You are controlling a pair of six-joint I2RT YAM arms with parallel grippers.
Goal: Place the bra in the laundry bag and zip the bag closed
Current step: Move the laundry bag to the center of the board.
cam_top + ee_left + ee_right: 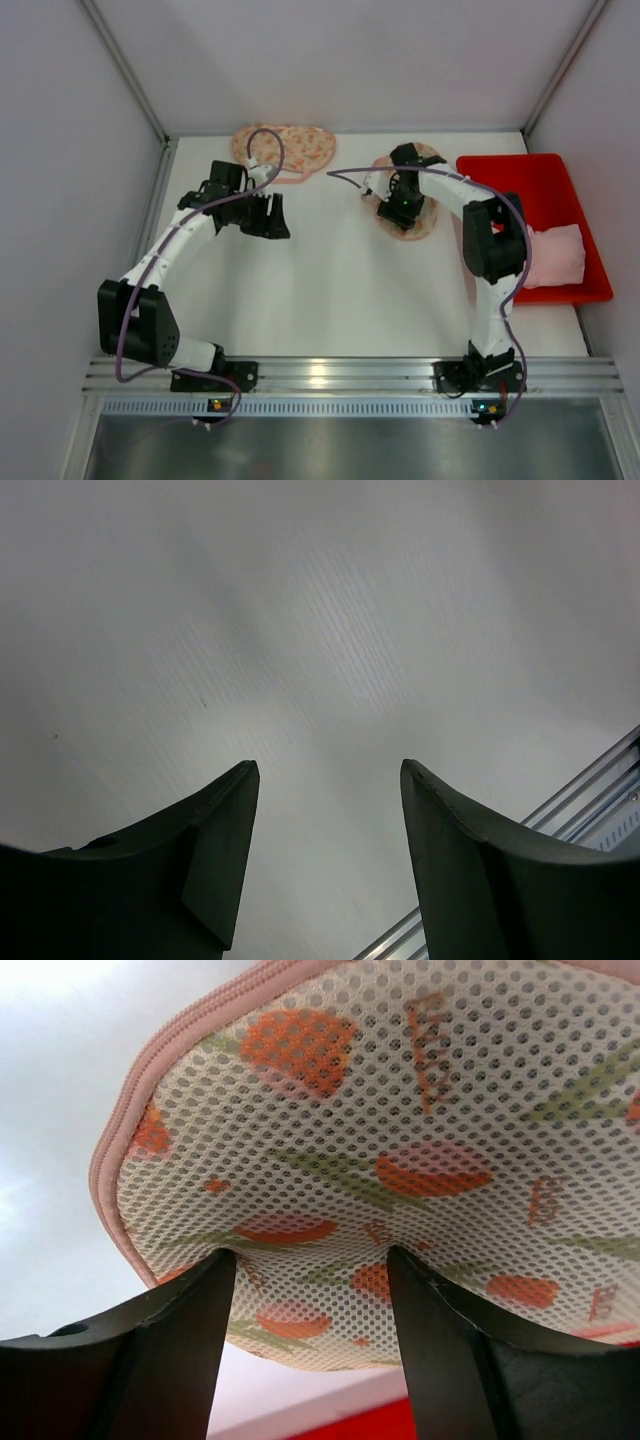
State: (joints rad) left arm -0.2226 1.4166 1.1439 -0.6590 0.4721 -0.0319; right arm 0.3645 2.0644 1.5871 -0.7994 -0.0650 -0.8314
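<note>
Two hands, unevenly placed. The right hand [398, 208] is part open on the strawberry-print laundry bag [428, 226], its fingers pressed into the mesh dome, with the pink zip edge [135, 1100] at 10 o'clock in the wrist view. Outward from it at 4 o'clock, inside the red tray [500, 165], lies a pink folded bundle that I take for the bra [556, 255]. It is bunched and shows no clear long axis. The left hand [268, 217] hangs open and empty over the bare surface [330, 290], off at 9 o'clock, with a second patterned mesh piece [300, 148] at its own 12. The right hand is much the nearer to the bra.
</note>
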